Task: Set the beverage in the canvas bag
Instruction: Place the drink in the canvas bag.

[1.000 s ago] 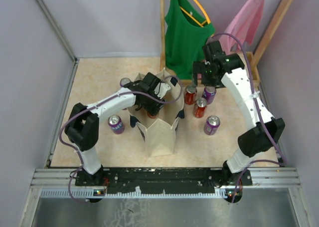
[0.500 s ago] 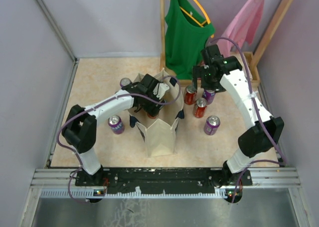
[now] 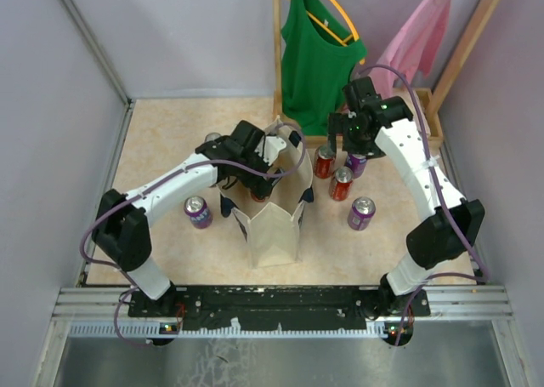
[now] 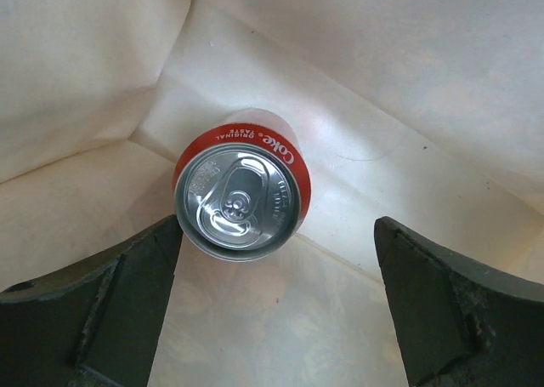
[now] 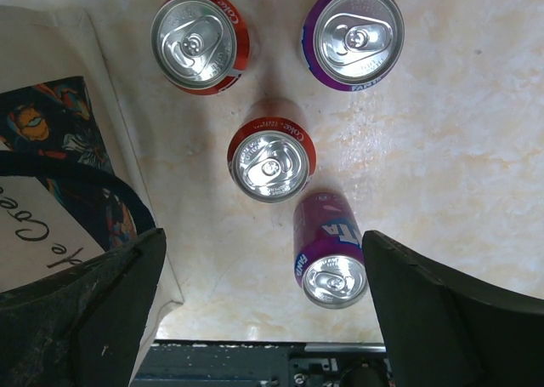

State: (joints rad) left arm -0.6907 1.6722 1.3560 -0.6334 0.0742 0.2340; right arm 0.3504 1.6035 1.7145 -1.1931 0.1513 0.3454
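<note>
**Now bagged and upright**

The Coke can (image 4: 242,198) stands on end on the floor of the canvas bag (image 4: 408,55), long axis vertical, tab end facing up. Above it the left fingers (image 4: 93,319) are spread wide, gripping nothing. Equally wide and empty, the right fingers (image 5: 76,319) hang over two red cans (image 5: 201,40) and two purple cans (image 5: 353,36) on the tabletop (image 5: 450,149).

My left arm (image 3: 170,181) — white links, black joints — stretches from its near-left base toward the middle, elbow bent, wrist angled down. Its black two-finger left gripper (image 4: 276,306) has the jaws spread wide, one dark finger at each lower corner of the wrist view. My matching right arm (image 3: 418,162) arcs from the near-right base toward the far middle, wrist down too — the black right gripper (image 5: 263,315) stands parted just as wide.
</note>
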